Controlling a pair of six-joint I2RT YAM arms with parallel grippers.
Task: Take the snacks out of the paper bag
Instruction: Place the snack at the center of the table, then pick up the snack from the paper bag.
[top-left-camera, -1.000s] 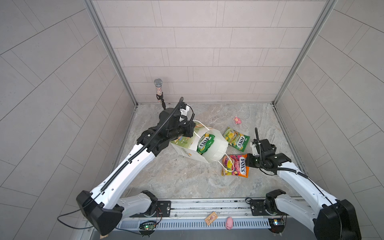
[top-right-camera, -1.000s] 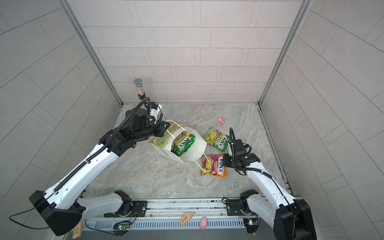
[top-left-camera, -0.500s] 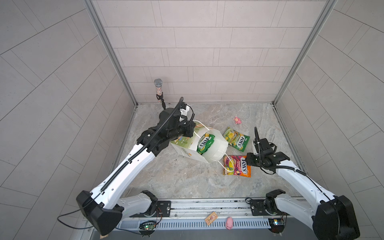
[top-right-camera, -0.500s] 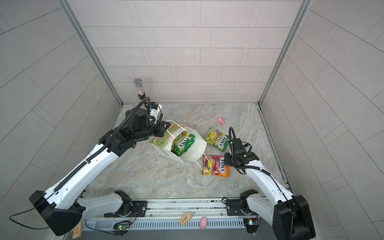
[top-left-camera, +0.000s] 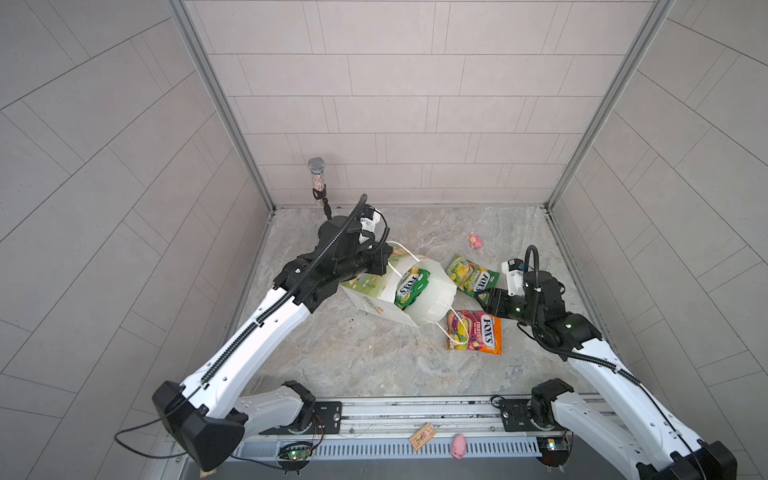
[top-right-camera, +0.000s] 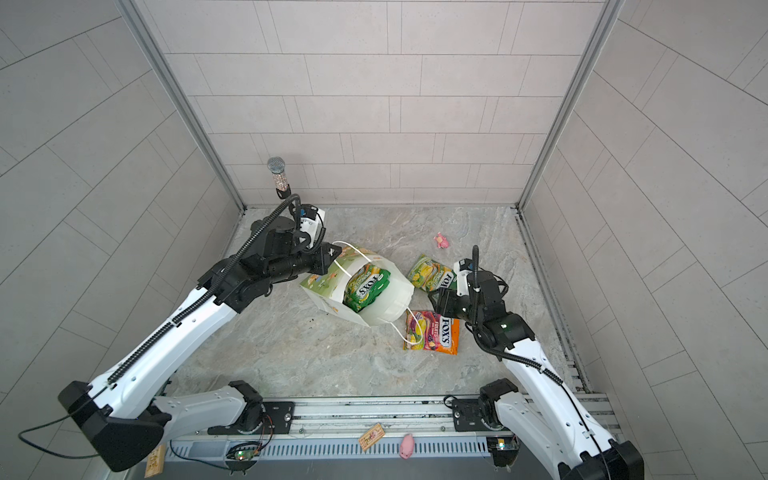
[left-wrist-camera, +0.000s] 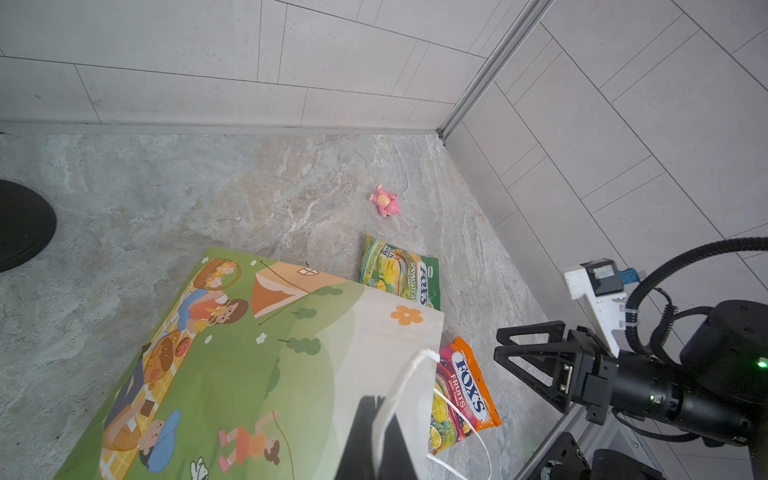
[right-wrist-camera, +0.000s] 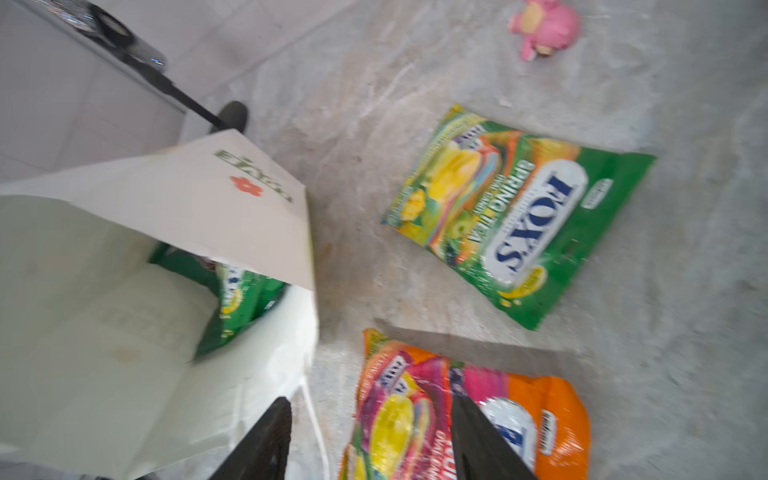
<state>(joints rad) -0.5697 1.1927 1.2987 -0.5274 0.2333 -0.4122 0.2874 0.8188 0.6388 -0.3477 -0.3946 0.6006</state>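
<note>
**Tiled booth: a tipped paper bag between two robot arms**

Pale grey tiled walls (top-left-camera: 415, 104) enclose a marbled grey floor (top-left-camera: 353, 357). In the back left corner a microphone (top-left-camera: 316, 170) stands upright. Next, the left claw (top-left-camera: 384, 262) is clamped on a cord handle of the white paper bag (top-left-camera: 370, 301). The bag lies tipped on its side, mouth turned toward the right arm. A yellow-green FOX'S packet (top-left-camera: 409, 286) shows inside that mouth. Just right of the bag, a second green FOX'S packet (top-left-camera: 471, 276) lies flat on the floor. Nearer the front lies an orange FOX'S FRUITS packet (top-left-camera: 478, 336), with a white cord handle (left-wrist-camera: 461, 417) draped across it. A pink pig toy (top-left-camera: 473, 240) lies further back, apart from both. Rightmost, the right claw (top-left-camera: 481, 300) has its jaws spread and empty. It sits between the two loose packets, pointing at the bag's mouth.
</note>
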